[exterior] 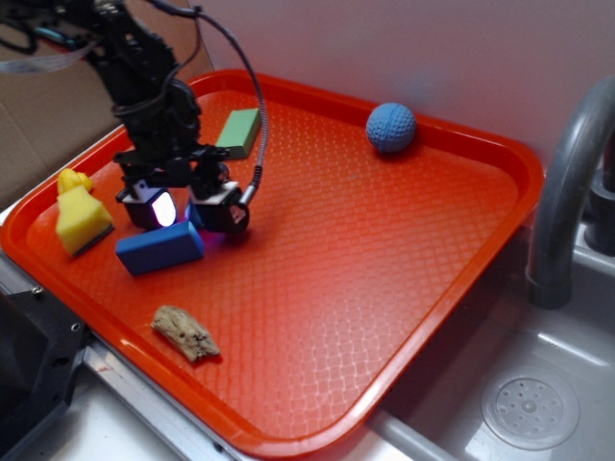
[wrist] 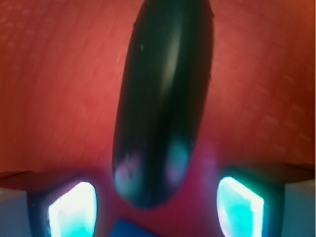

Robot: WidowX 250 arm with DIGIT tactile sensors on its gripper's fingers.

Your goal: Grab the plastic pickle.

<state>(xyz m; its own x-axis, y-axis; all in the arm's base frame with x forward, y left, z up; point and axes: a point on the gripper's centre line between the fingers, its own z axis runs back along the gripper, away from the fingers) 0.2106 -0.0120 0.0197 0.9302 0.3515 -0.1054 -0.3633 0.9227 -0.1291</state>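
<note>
The plastic pickle is a dark, smooth capsule lying on the red tray and fills the middle of the wrist view. Its near rounded end reaches down between my two glowing fingertips. My gripper is open, with a gap of red tray on each side of the pickle's end. In the exterior view the gripper is low over the tray's left part and hides the pickle. The blue block lies just in front of the fingers, and its edge shows at the bottom of the wrist view.
On the orange tray are a green block behind the arm, a yellow piece at the left, a brown woody piece near the front rim and a blue ball at the back. A grey faucet and sink stand to the right.
</note>
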